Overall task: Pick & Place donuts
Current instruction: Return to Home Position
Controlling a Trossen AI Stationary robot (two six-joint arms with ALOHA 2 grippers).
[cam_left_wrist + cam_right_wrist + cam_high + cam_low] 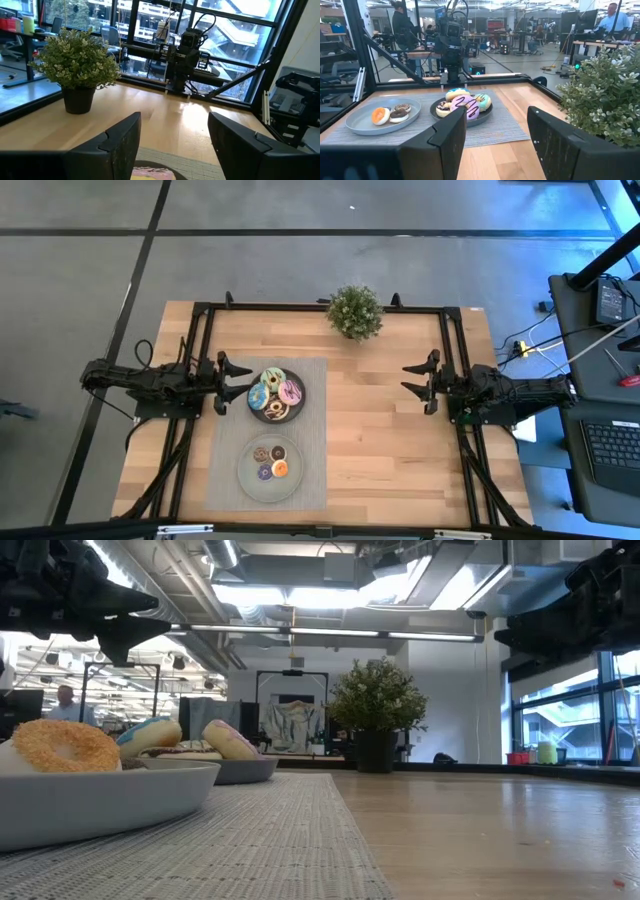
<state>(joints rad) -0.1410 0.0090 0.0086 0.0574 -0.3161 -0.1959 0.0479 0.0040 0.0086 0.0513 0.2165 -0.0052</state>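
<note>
The four larger donuts lie on a dark round plate point(253, 410): green point(272, 377), blue point(258, 395), pink-striped point(291, 391) and chocolate-white point(275, 411). The mini donuts, orange point(281, 469), purple point(265, 473) and dark brown point(261, 454), lie on a grey plate point(247, 480) nearer the table's near edge. My left gripper point(240, 383) hovers open just left of the dark plate, above the table. In its wrist view a strip of pink donut point(152, 173) shows between the fingers. My right gripper point(408, 380) is open over bare wood to the right of the plates and touches nothing.
Both plates rest on a grey woven placemat point(310, 435). A small potted plant point(354, 310) stands at the far edge, between the arms. Bare wooden tabletop point(385, 450) lies right of the mat. A black frame point(300, 307) runs round the table. People show in the room behind.
</note>
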